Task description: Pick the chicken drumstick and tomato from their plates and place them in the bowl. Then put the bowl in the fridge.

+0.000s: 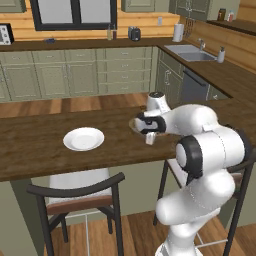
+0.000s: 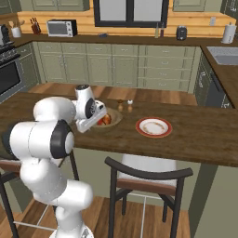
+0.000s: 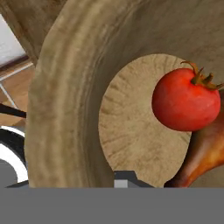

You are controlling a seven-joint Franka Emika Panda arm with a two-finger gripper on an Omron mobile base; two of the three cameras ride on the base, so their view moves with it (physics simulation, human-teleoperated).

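1. A plain white plate is lying bare on the left part of the dark wooden counter, well apart from the arm
2. The bowl is sitting on the counter further right, near its front edge, with the white arm reaching over its near side
3. The gripper is hanging down at the bowl's near rim; I cannot tell whether the claw is gripping the rim
4. The tomato is resting inside the bowl, stem up, and the chicken drumstick is lying just beside it, touching it, on the bowl's pale wooden floor
5. In the right base view both are showing as a red and orange patch inside the bowl, right next to the hand
6. The reddish-rimmed plate is lying to the right of the bowl, near it but not touching, with nothing on it
7. Two small shakers are standing on the far side of the counter, just behind the bowl
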